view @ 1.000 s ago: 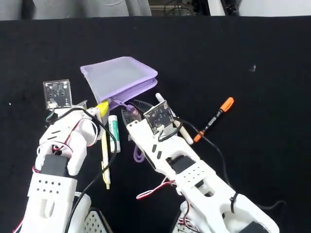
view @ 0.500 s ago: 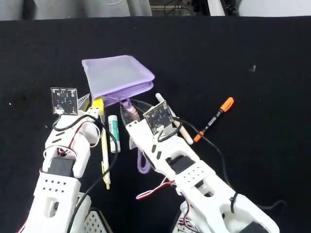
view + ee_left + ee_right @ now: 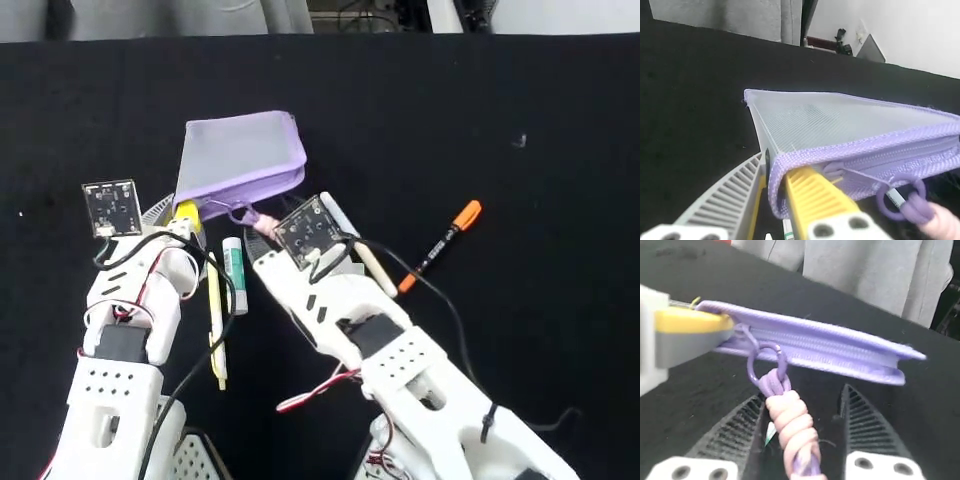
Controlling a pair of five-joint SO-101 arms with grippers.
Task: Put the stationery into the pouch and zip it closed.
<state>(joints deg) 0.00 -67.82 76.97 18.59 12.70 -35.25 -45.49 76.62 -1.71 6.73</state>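
**Black desk (image 3: 520, 90), pouch gripped at one corner**

The left end effector (image 3: 775, 172) is clamped on the near corner of the purple pouch (image 3: 238, 152). Just beside it lie a yellow pen (image 3: 215, 320) and a glue stick (image 3: 234, 275). The right end effector (image 3: 802, 392) has its jaws apart, with the zip pull's pink cord (image 3: 790, 425) between them. An orange marker (image 3: 440, 245) lies well off to its right.

Black table cover (image 3: 520, 90) under and all round my left gripper (image 3: 186, 214) and right gripper (image 3: 262, 226). Pale speck (image 3: 518, 141) on it, well off to the right gripper's outer side. Ahead of the right gripper, past the table edge: grey curtain (image 3: 865, 270). Ahead of the left: white wall (image 3: 910, 30), dark gear (image 3: 840, 36) at its foot.
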